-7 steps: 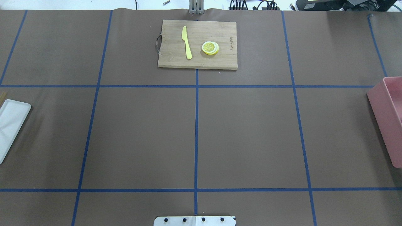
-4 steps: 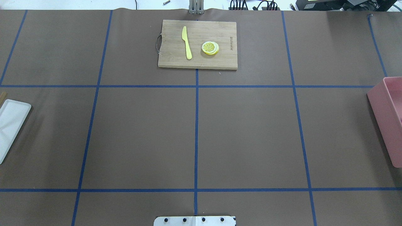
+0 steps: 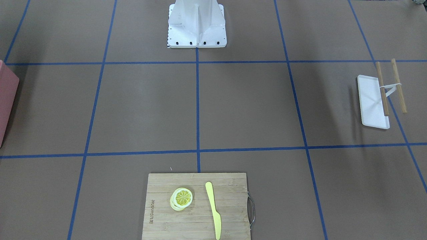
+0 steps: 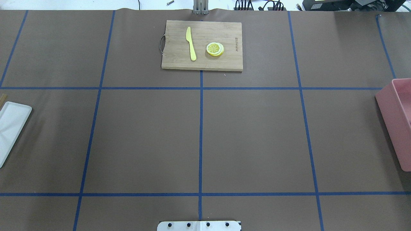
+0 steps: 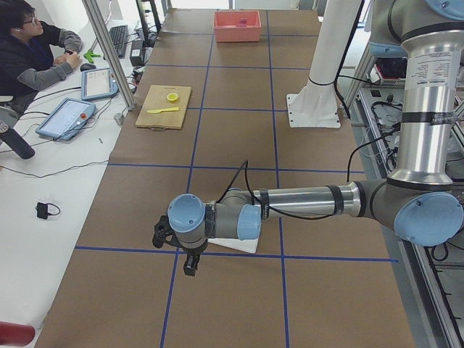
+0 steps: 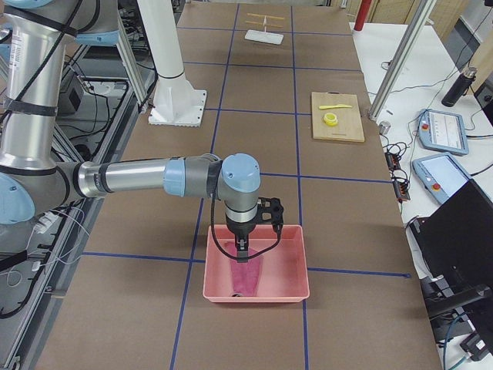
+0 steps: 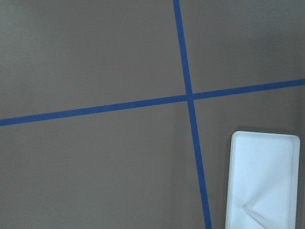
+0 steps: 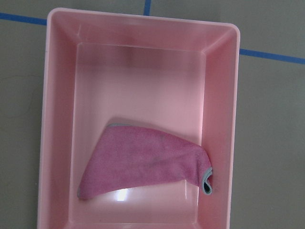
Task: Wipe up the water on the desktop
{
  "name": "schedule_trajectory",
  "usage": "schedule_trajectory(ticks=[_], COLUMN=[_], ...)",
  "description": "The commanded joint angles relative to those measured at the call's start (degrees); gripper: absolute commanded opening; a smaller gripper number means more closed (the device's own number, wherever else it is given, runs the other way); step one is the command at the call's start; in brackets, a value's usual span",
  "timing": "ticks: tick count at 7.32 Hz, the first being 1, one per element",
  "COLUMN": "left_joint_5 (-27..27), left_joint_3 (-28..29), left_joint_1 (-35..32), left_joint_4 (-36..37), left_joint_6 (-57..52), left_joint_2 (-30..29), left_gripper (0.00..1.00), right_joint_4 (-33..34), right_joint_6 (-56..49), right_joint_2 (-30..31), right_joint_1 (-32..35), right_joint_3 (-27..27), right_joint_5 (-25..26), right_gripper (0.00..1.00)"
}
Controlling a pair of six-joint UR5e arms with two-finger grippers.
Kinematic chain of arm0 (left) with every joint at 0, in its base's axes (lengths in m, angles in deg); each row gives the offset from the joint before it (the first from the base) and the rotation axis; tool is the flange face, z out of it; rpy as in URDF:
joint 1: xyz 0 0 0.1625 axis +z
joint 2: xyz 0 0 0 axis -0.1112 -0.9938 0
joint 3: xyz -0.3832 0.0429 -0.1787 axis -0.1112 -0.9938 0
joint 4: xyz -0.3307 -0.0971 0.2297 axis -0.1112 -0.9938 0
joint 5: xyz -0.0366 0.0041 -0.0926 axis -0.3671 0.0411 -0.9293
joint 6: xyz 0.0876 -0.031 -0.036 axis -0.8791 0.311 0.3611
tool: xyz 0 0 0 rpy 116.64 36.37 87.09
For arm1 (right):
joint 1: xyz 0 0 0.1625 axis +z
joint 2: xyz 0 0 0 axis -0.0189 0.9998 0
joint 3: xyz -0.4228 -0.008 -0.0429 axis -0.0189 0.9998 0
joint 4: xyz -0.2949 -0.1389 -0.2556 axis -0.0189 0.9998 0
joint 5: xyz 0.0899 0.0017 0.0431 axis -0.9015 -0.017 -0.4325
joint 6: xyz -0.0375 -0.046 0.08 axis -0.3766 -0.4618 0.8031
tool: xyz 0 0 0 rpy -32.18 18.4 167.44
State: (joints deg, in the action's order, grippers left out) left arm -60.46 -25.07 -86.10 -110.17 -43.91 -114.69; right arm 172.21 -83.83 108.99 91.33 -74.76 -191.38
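Cutting board (image 4: 179, 62) on the tabletop (image 4: 257, 138) at its far middle edge, knife (image 4: 191, 45) and lemon slices (image 4: 215, 49) side by side on it, knife toward the robot's left, tray (image 4: 11, 128) at the left end, bin (image 8: 59, 119) at the right end, cloth (image 8: 143, 162) inside the bin.

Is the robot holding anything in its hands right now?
No, nothing seems held. The pink cloth lies loose in the pink bin under the right gripper; the left gripper hangs bare above the desktop.
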Motion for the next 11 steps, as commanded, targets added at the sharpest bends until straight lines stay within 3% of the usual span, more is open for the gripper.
schedule_trajectory(ticks=[1, 5, 8, 11], left_joint_5=[0.0, 0.0, 0.0, 0.2], left_joint_3=[0.1, -0.2, -5.3, -5.0], left_joint_1=[0.1, -0.2, -0.8, -0.7], left_joint_4=[0.0, 0.0, 4.9, 4.8], left_joint_6=[-0.1, -0.1, 0.0, -0.1], left_joint_2=[0.2, 0.5, 1.0, 1.6], left_gripper=[0.98, 0.98, 0.98, 0.98], right_joint_4=[-1.7, -3.3, -3.6, -4.1], right_joint_6=[4.3, 3.9, 3.8, 3.7], right_joint_2=[-0.7, -0.6, -0.6, -0.6], right_joint_1=[-1.6, -2.1, -2.1, -2.1], right_joint_3=[1.2, 1.2, 0.6, 0.7], right_joint_5=[0.1, 0.1, -1.6, -3.2], right_gripper=[1.00, 1.00, 1.00, 1.00])
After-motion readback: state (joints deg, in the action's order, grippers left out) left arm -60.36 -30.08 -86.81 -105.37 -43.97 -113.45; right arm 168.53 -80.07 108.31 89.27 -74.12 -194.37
